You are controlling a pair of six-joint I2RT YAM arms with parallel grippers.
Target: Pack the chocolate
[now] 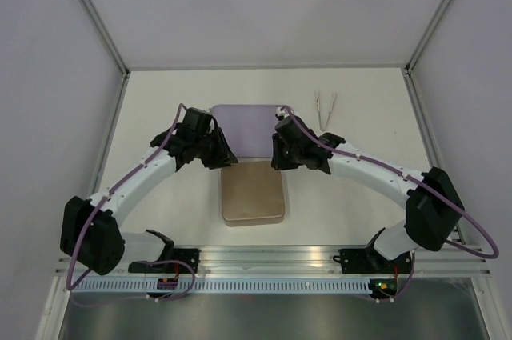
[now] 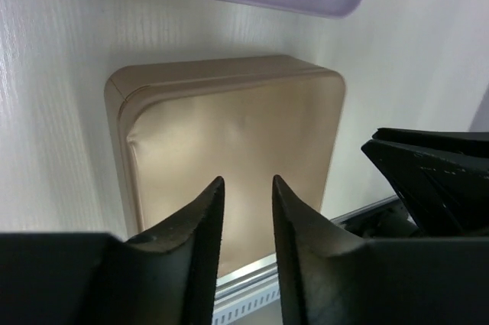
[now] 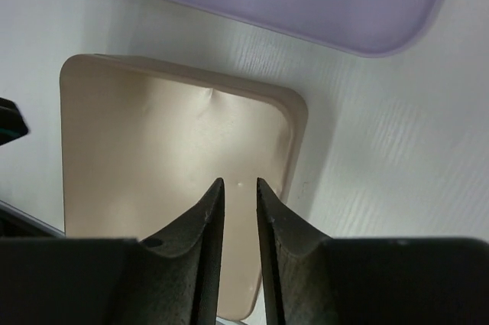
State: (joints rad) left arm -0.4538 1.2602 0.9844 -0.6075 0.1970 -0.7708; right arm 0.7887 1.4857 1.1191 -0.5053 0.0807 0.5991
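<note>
So we're looking down at a tan box (image 1: 254, 194) sitting on the white table (image 1: 344, 216), and we'll use the box as our reference for everything. Its top face is shut over whatever's in it, with a little dent near the far edge. We honestly can't see the chocolate in any of the three views, so we can't tell where it lies, and there's nothing between either pair of jaws. The left gripper (image 2: 248, 183) hangs over the box's far left corner, pointing down and in at the top face. Its two black fingers are parted by a narrow gap with only the tan surface showing through, so it's slightly open and holding nothing. The right gripper (image 3: 239, 183) mirrors that over the box's far right corner. Its gap looks a touch narrower than the left one's, and it's also empty. Neither set of tips is actually touching the box; both are just hovering above it. Just beyond the box's far edge there's a lavender tray (image 1: 248, 126), close to it with a sliver of table between them. Off past the box's far right corner, well apart from it, lies a pair of pale tweezers (image 1: 326, 108).
</note>
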